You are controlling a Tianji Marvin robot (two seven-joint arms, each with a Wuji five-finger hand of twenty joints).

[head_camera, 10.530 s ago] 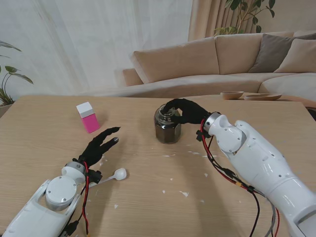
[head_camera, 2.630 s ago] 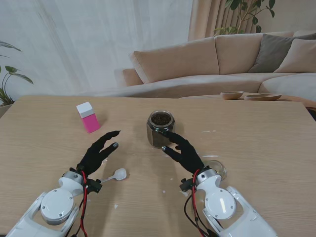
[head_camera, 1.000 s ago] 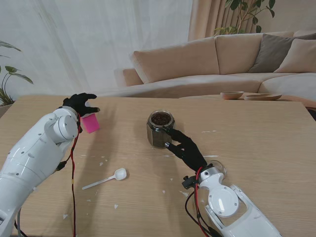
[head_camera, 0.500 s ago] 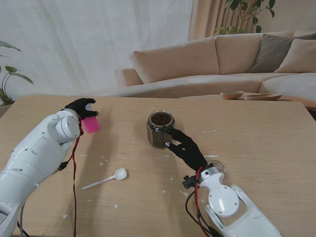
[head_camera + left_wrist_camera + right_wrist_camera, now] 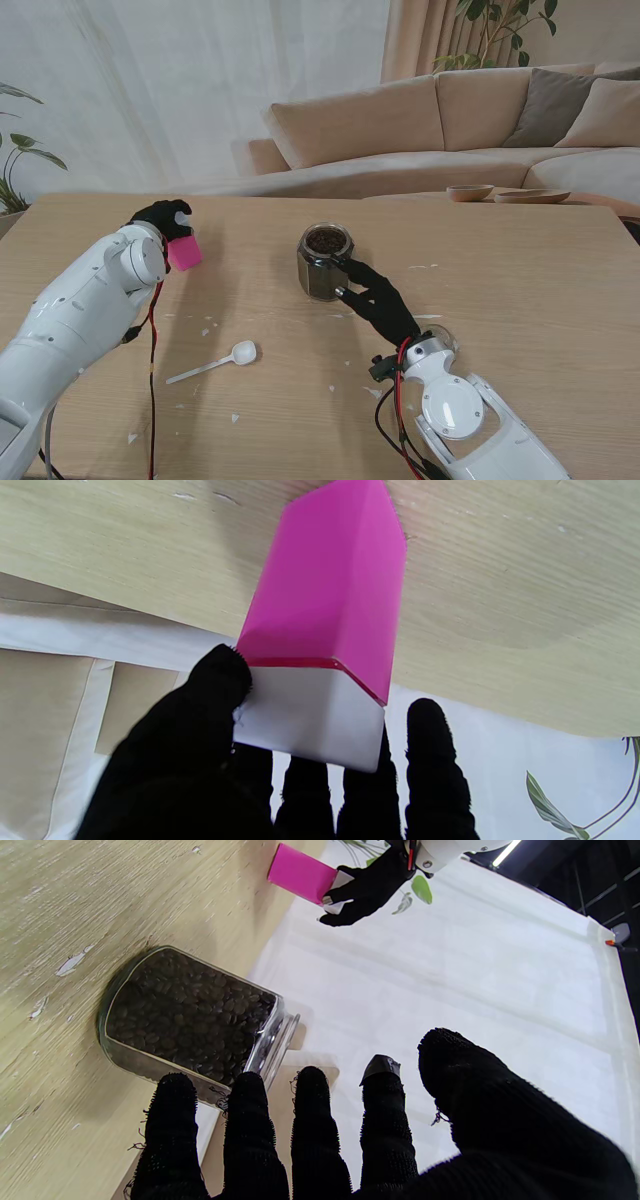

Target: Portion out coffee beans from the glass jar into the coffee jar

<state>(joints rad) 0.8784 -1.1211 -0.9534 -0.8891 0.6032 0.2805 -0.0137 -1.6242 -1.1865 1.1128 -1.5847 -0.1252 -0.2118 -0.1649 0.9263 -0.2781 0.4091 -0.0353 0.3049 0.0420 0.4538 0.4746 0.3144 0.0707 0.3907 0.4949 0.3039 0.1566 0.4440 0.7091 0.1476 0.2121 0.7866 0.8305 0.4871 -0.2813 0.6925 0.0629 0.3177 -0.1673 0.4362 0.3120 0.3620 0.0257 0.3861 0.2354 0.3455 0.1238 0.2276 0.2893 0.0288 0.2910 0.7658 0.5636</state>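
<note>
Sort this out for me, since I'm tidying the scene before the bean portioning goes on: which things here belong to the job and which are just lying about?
Belongs to the job:
glass jar of beans
pink coffee jar with white lid, left robot hand on it
white spoon
right robot hand

Just lying about:
wooden bowls
sofa
plant

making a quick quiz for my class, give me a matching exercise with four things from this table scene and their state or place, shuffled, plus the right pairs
Things:
1. pink coffee jar
2. glass jar
3. white spoon
4. right hand

States:
A. open, fingers spread beside the jar
B. lying flat on the table, untouched
C. lid off, full of coffee beans
D. white cap pinched by the left hand

Pairs: 1-D, 2-C, 3-B, 4-A
</note>
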